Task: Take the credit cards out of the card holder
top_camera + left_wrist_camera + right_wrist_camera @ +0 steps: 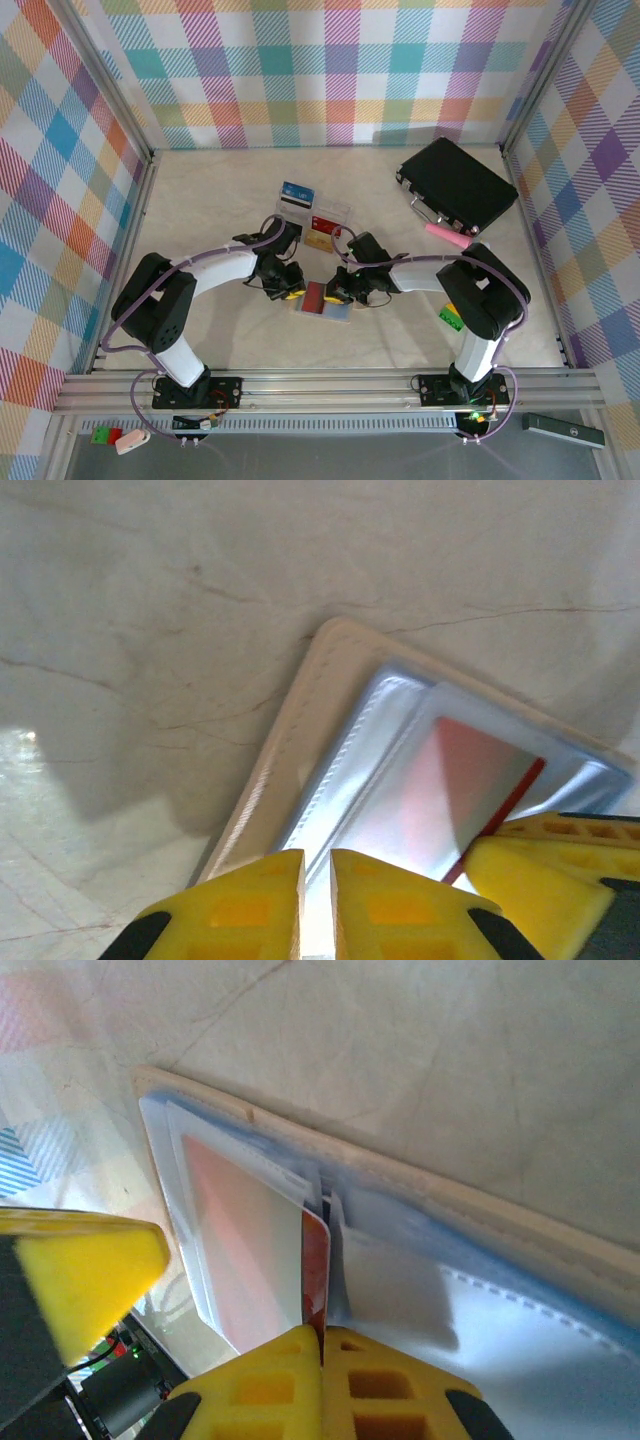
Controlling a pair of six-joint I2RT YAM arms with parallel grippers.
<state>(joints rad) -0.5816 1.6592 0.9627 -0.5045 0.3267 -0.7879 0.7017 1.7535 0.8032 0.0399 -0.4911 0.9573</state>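
The card holder (338, 312) lies open on the table between my two grippers, pale blue with a cream border (300, 710) and clear sleeves (420, 1290). A red credit card (315, 298) sits in its sleeve, seen through the plastic (470, 770). My right gripper (322, 1332) is shut on the edge of this red card (315, 1270), which stands on edge between the fingers. My left gripper (317, 858) is over the holder, slightly open with nothing in its narrow gap. In the top view the left gripper (288, 292) and the right gripper (343, 293) flank the holder.
A clear tray (335, 212) behind the holder carries a blue card (297, 192), a red one (325, 224) and a gold one (318, 240). A black case (457, 183) and a pink object (447, 235) lie back right. A green block (450, 317) rests by the right arm.
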